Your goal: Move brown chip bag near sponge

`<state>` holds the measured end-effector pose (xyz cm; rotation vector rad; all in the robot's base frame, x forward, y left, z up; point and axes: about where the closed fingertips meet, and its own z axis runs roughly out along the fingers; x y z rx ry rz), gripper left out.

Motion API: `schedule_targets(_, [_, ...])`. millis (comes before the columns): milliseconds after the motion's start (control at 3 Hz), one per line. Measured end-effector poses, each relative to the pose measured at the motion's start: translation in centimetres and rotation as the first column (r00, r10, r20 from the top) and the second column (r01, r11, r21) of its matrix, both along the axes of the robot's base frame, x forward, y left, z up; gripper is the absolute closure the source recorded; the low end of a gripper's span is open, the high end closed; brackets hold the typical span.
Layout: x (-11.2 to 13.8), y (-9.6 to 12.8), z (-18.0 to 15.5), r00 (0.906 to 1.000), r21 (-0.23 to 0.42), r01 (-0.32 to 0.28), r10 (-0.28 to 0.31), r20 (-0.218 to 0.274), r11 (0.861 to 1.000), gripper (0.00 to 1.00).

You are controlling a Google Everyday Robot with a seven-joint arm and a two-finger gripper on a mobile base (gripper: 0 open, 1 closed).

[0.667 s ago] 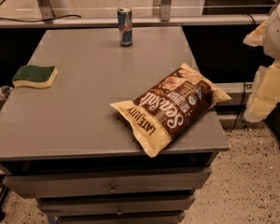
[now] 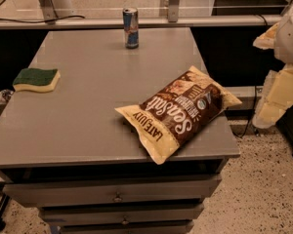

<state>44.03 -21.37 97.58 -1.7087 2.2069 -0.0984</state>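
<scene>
The brown chip bag [image 2: 178, 112] lies flat on the grey table [image 2: 88, 116] at its front right corner, one pale yellow end reaching the front edge. The sponge [image 2: 36, 79], green top over a yellow body, lies near the table's left edge, well apart from the bag. My gripper [image 2: 276, 99] hangs off the right side of the table, well above table height, to the right of the bag and not touching it.
A blue and silver drink can [image 2: 130, 27] stands upright at the back middle of the table. Drawers [image 2: 117, 196] run below the front edge. A rail and posts [image 2: 173, 13] stand behind the table. Speckled floor [image 2: 263, 189] lies to the right.
</scene>
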Motion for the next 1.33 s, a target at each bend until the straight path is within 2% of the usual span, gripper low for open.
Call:
schedule_targets(333, [0.7,1.2,-1.7,0.9989,0.050,-0.040,0.038,0.027,0.998,0.00])
schedule_targets(667, [1.9,3.1,-5.1,0.9931,0.130,-0.104,0.096,0.067,0.986,0.00])
schedule_targets(1000, [3.6,4.9,-8.3,0.9850,0.174,-0.155,0.138,0.103,0.972,0.00])
schedule_targets(1333, [5.7,6.1,-10.3,0.9818,0.192,-0.169,0.148,0.120,0.967,0.00])
